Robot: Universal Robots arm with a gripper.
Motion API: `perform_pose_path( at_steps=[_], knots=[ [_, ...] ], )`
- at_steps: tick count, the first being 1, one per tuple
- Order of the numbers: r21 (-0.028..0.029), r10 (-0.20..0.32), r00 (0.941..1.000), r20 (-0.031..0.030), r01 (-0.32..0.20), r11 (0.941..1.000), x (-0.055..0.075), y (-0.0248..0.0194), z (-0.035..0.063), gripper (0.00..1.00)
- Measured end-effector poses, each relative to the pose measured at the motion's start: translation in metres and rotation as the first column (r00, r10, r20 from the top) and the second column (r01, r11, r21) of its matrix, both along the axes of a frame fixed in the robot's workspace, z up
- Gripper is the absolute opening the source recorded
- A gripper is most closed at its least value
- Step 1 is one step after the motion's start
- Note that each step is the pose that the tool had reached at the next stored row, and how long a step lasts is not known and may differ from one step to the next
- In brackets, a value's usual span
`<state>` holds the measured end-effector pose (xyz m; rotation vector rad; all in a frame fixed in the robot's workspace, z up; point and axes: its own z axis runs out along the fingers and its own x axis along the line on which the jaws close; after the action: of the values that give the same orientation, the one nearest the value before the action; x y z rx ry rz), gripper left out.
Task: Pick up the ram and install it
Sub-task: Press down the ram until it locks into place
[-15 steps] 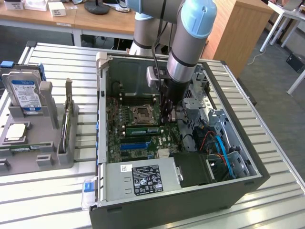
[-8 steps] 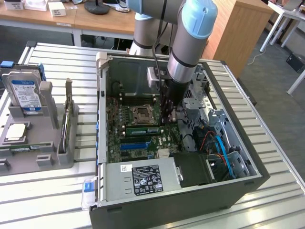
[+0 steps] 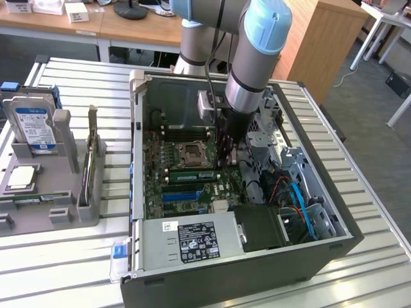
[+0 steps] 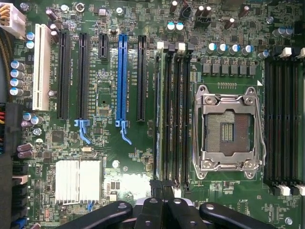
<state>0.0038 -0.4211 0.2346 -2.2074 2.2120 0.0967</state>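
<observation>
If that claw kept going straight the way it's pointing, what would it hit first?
Most likely the black memory slots on the green motherboard, beside the empty processor socket. The gripper points down at them; the gap between them is hard to judge.

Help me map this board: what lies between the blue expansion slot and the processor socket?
In the wrist view, one black expansion slot beside the blue expansion slot, then a bank of black memory slots next to the processor socket.
</observation>
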Motion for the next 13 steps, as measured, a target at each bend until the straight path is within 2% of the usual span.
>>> perform_pose_path(
  at_steps=[13],
  knots=[
    [0.0000, 0.000, 1.0000, -0.0001, 0.000, 1.0000, -0.0010, 0.0002, -0.0032, 0.11]
  ],
)
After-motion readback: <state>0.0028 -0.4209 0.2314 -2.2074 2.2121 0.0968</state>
